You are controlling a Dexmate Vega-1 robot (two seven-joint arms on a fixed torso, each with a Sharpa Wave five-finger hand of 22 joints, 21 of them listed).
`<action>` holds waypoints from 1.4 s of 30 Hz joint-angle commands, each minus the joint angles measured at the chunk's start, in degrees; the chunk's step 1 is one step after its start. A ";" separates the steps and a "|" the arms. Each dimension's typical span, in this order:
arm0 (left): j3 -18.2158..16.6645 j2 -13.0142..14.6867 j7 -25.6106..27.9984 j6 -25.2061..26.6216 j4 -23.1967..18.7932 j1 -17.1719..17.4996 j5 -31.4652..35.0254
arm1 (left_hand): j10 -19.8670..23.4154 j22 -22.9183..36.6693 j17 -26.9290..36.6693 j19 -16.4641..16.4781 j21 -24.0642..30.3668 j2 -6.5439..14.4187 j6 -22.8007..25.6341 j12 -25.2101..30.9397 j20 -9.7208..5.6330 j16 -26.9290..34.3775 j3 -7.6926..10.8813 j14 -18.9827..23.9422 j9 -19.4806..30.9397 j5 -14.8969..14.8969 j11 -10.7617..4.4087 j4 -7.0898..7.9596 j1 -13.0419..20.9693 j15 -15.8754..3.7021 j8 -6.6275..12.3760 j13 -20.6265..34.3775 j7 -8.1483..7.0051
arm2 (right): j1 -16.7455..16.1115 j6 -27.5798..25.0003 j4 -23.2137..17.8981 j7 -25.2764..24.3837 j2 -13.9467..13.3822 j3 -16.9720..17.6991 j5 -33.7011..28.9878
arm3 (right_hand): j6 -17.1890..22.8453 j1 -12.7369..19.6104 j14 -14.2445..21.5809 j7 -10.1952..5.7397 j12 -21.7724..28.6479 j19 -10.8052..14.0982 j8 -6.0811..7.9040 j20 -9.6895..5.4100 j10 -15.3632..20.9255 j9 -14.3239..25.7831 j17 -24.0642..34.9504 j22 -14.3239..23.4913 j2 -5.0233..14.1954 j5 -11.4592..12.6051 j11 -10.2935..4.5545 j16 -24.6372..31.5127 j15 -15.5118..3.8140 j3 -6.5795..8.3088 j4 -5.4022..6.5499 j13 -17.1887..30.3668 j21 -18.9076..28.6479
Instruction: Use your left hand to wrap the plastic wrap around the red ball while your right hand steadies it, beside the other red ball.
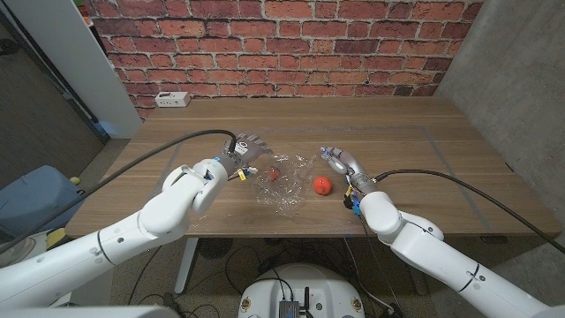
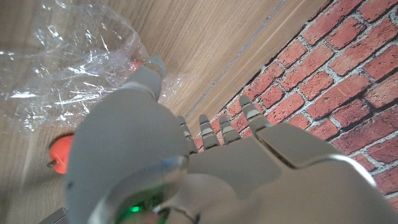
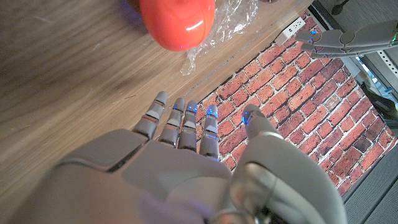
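**Both hands held off the wrap and the balls**

The wooden table (image 1: pixel 415 132) carries everything, with a brick wall (image 1: pixel 291 35) behind it. A crumpled sheet of clear plastic wrap (image 1: pixel 284 184) lies near the table's front edge. One red ball (image 1: pixel 273 174) sits inside the wrap's folds; the other red ball (image 1: pixel 322 185) rests just beside the wrap, on its right.

The left hand (image 1: pixel 242 152) hovers just left of the wrap, fingers spread, gripping nothing. The right hand (image 1: pixel 341 164) stands just right of the bare ball, fingers straight and apart, holding nothing. A white power strip (image 1: pixel 171 99) lies well behind the wrap, near the wall.
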 commanded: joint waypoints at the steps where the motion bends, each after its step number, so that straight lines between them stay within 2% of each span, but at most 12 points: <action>1: -3.21 -0.47 -1.79 -8.39 0.96 2.51 -0.14 | -0.70 0.18 0.12 -0.92 -0.38 -0.29 -0.76 -0.02 0.29 0.14 -0.60 -0.92 0.21 0.38 -0.19 0.16 -0.58 -0.06 0.09 0.04 -0.18 | -1.63 -1.03 -1.30 -2.02 0.98 -0.31 -1.19 | 0.31 -0.20 -0.16 0.06 0.17 0.19 0.10 -0.15 -0.17 0.13 0.34 -0.03 0.48 0.22 -0.21 0.14 0.04 -0.03 0.46 0.13 -0.13; 5: -3.32 -0.61 -2.39 -10.03 1.24 2.74 0.53 | -1.24 0.18 0.12 -1.47 -0.80 -0.30 -0.06 0.04 0.73 0.05 -0.90 -1.80 0.35 0.55 0.09 0.27 -0.81 0.50 0.63 0.01 -0.15 | -1.82 -1.40 -1.67 -2.49 1.22 -0.38 -1.62 | 0.33 -0.27 -0.18 0.11 0.18 0.14 0.10 -0.13 -0.17 0.13 0.39 -0.03 0.48 0.20 -0.16 0.17 0.08 -0.04 0.58 0.13 -0.14; 8: -3.30 -0.55 -3.35 -11.43 1.31 2.74 0.99 | -1.57 0.19 0.09 -1.69 -1.20 0.08 2.76 0.33 1.08 0.27 -1.09 -2.26 0.86 0.66 0.04 0.26 -0.69 0.62 2.10 -0.06 -0.09 | -2.05 -1.50 -1.81 -2.81 1.47 -0.32 -1.69 | 0.33 -0.36 -0.17 0.10 0.19 0.14 0.09 -0.12 -0.17 0.13 0.44 -0.03 0.48 0.18 -0.31 0.20 0.02 -0.07 0.72 0.13 -0.14; 10: -3.24 -0.57 -4.65 -12.23 1.20 2.62 1.41 | -1.76 0.19 0.06 -1.65 -1.55 0.47 6.65 0.60 1.23 0.41 -1.20 -2.56 1.49 0.66 0.10 0.01 -0.16 0.72 3.93 -0.15 -0.05 | -2.20 -1.63 -1.87 -3.11 1.72 -0.30 -1.74 | 0.32 -0.48 -0.18 0.13 0.21 0.14 0.09 -0.12 -0.15 0.14 0.49 -0.02 0.50 0.15 -0.04 0.22 0.04 -0.10 0.87 0.13 -0.13; 15: -3.26 -0.28 -7.27 -13.31 0.19 2.97 4.38 | -2.33 0.19 0.04 -2.15 -2.08 0.73 9.65 0.63 1.74 0.24 -1.36 -3.51 1.92 0.50 0.42 -0.20 0.40 1.07 5.29 -0.23 -0.16 | -2.38 -1.69 -1.87 -3.27 2.08 -0.19 -1.53 | 0.29 -0.74 -0.13 0.15 0.21 0.17 0.07 -0.18 -0.19 0.14 0.60 -0.02 0.49 0.08 -0.20 0.30 0.11 -0.18 1.19 0.12 -0.11; 19: -2.69 -0.71 -8.77 -12.49 -0.42 4.10 11.76 | -3.69 0.21 0.02 -2.46 -2.41 1.32 9.08 0.33 1.70 -0.01 -0.99 -5.08 1.80 0.47 0.29 -0.65 1.66 1.09 4.88 -0.30 -0.25 | -2.44 -1.60 -1.69 -3.69 2.56 -0.18 -1.52 | 0.26 -0.96 -0.12 0.16 0.24 0.28 0.05 -0.25 -0.19 0.14 0.70 -0.01 0.57 0.03 -0.03 0.36 0.11 -0.21 1.50 0.15 -0.05; 22: -2.25 -1.76 -9.66 -11.95 -0.02 4.89 17.15 | -5.14 0.21 0.01 -2.88 -2.80 2.51 6.66 0.16 1.97 0.12 -0.04 -6.01 1.54 0.97 0.49 -1.23 3.96 1.43 3.61 -0.38 -0.21 | -2.23 -1.20 -1.39 -3.49 2.55 -0.31 -1.64 | 0.26 -1.08 -0.07 0.16 0.26 0.30 0.05 -0.25 -0.17 0.14 0.75 0.00 0.57 -0.01 -0.07 0.41 0.17 -0.25 1.65 0.15 -0.04; 26: -2.47 -2.39 -8.44 -12.41 0.74 6.05 20.27 | -6.66 0.21 -0.02 -3.24 -3.11 3.14 4.05 0.01 2.07 0.16 0.47 -6.88 1.36 1.40 0.68 -1.38 5.63 1.80 2.41 -0.44 -0.20 | -1.97 -1.00 -1.06 -3.36 2.83 -0.31 -1.51 | 0.17 -1.30 0.04 0.15 0.27 0.38 0.01 -0.22 -0.20 0.14 0.85 0.00 0.58 -0.07 0.01 0.50 0.21 -0.30 1.93 0.17 0.01; 30: -2.69 -3.16 -8.87 -13.69 1.57 6.32 21.03 | -7.53 0.17 0.03 -3.73 -3.46 1.45 1.42 0.15 1.59 0.19 -0.99 -7.89 1.40 0.41 0.16 -0.75 4.52 1.68 1.69 -0.42 -0.11 | -1.64 -0.75 -0.68 -3.07 3.00 -0.34 -1.33 | 0.17 -1.44 0.09 0.17 0.31 0.53 0.01 -0.29 -0.16 0.14 0.91 0.01 0.56 -0.12 -0.02 0.56 0.19 -0.33 2.11 0.18 0.08; 34: -2.86 -3.51 -8.70 -14.93 2.35 6.30 21.31 | -8.64 0.18 0.09 -4.31 -3.74 0.12 -0.40 0.12 1.91 0.25 -2.53 -8.71 1.53 0.18 0.21 0.00 2.76 2.07 1.49 -0.37 -0.07 | -1.40 -1.22 -0.61 -2.95 3.13 -0.33 -1.17 | 0.18 -1.51 0.09 0.18 0.34 0.53 0.02 -0.23 -0.10 0.14 0.95 0.01 0.54 -0.15 0.17 0.58 0.22 -0.35 2.20 0.19 0.08; 39: -3.81 -2.70 -4.89 -17.65 3.48 6.23 16.97 | -9.09 0.19 0.11 -4.25 -3.71 -0.32 -1.04 0.15 1.75 0.31 -3.14 -8.96 1.61 0.27 0.16 0.26 2.08 2.01 1.50 -0.35 -0.10 | -0.86 -1.58 -0.40 -2.72 3.17 -0.45 -1.20 | 0.17 -1.55 0.04 0.27 0.35 0.55 0.01 -0.16 -0.14 0.14 0.99 0.01 0.43 -0.19 0.16 0.59 0.28 -0.36 2.27 0.21 0.10; 42: -5.18 -0.81 4.97 -20.57 5.34 7.01 11.27 | -6.52 0.21 0.09 -2.53 -3.14 -0.54 0.68 1.45 1.29 1.17 -3.99 -6.50 2.11 0.63 -0.59 0.53 1.33 0.93 2.94 -0.29 -0.12 | -0.23 -2.01 -0.38 -2.30 2.90 -0.69 -1.57 | 0.15 -1.49 0.11 0.35 0.35 0.59 0.01 -0.05 -0.16 0.14 0.95 0.01 0.20 -0.20 0.52 0.59 0.37 -0.38 2.16 0.21 0.12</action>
